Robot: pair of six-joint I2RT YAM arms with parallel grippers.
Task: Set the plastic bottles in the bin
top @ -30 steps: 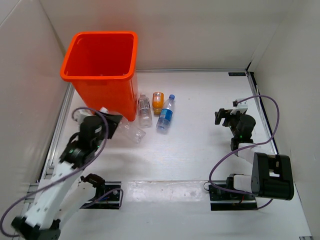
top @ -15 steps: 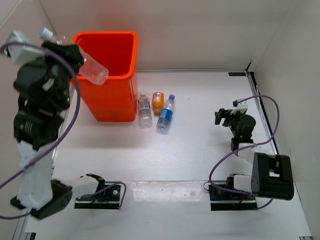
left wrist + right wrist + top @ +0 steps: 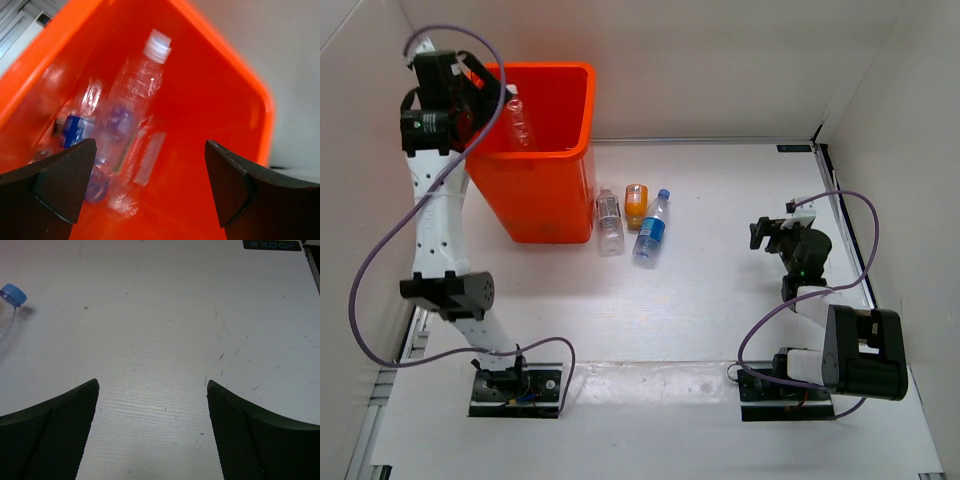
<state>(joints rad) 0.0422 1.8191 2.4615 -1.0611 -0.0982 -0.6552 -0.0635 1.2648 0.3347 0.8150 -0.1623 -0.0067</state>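
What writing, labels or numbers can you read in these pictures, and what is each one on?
"XDOF", after a small star-like sign: dark sticker on the table.
Blue label of the blue-capped bottle: too small to read.
Labels on the bottles inside the bin: blurred, unreadable.
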